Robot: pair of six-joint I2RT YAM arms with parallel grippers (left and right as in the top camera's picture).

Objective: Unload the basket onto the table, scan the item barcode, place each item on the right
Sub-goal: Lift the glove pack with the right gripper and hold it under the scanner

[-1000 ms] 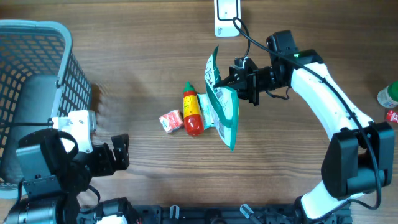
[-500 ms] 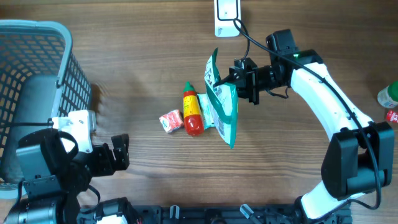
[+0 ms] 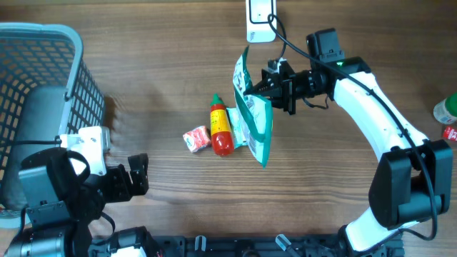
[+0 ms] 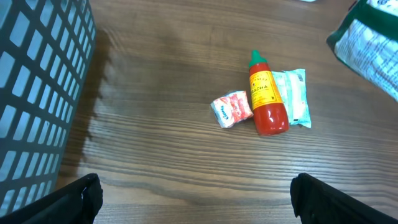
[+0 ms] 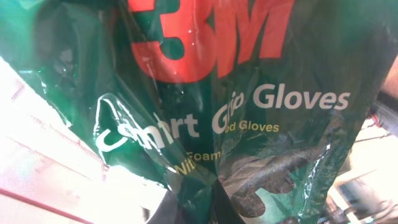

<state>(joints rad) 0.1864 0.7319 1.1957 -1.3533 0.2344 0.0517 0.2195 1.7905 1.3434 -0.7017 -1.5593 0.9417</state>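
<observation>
Presenting step: 3M gloves pack is clamped in right end effector; left end effector is spread apart. Barcode must be faced to scanner just ahead.

Basket blocks left; glove bag, bottle crowd centre; table front open.

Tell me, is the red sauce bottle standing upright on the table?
No, the red sauce bottle lies on its side on the table, between a small red-and-white packet and a pale green packet.
</observation>
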